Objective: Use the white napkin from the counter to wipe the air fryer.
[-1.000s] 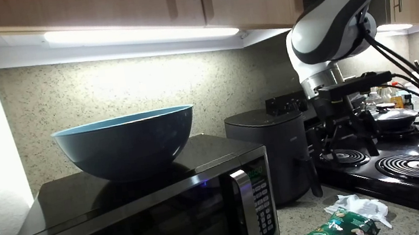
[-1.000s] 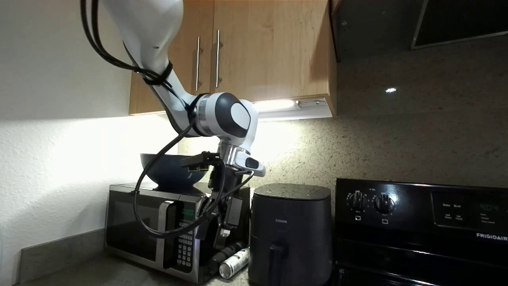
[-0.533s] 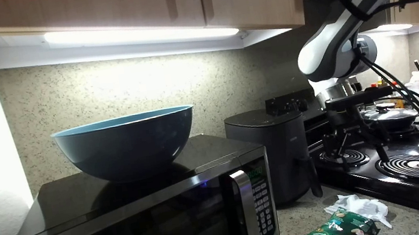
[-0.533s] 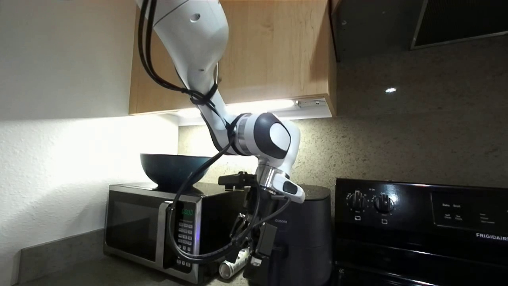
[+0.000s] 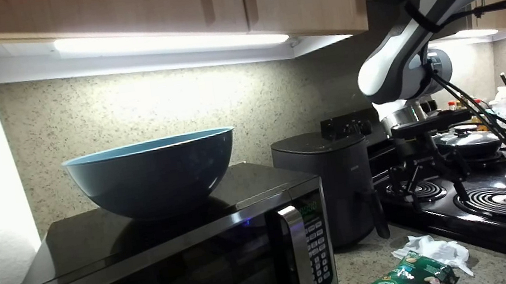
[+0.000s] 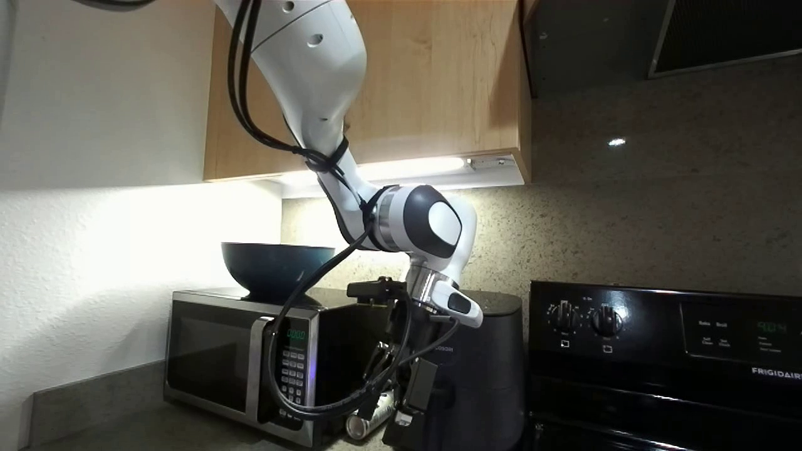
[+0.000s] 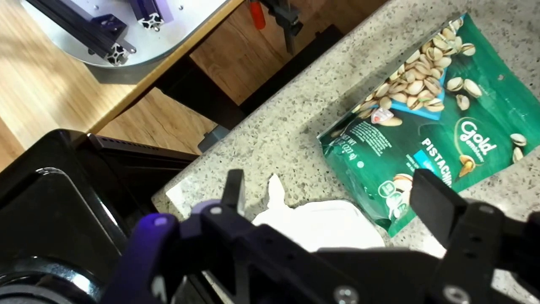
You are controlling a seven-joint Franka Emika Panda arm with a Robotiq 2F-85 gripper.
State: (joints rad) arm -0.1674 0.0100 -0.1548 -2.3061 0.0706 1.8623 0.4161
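The white napkin [image 5: 434,250] lies crumpled on the speckled counter [image 5: 364,265], at the edge beside the stove. In the wrist view the napkin [image 7: 325,223] shows between my fingers, its lower part hidden by the gripper; it is hidden in an exterior view. My gripper [image 5: 438,200] is open and empty, pointing down above the napkin, apart from it. The wrist view shows the fingers [image 7: 332,190] wide apart. The black air fryer [image 5: 334,190] stands on the counter behind the napkin; my arm partly covers the air fryer [image 6: 482,376] in an exterior view.
A green pistachio packet [image 5: 408,278] touches or nearly touches the napkin, close to my finger in the wrist view [image 7: 422,139]. The microwave [image 5: 176,266] bears a blue bowl [image 5: 158,175]. The black stove [image 5: 482,223] borders the counter. A can [image 6: 360,426] lies beside the air fryer.
My gripper has moved down in both exterior views, in one of them passing from in front of the microwave to in front of the air fryer, mostly in the first half second. The napkin has not moved.
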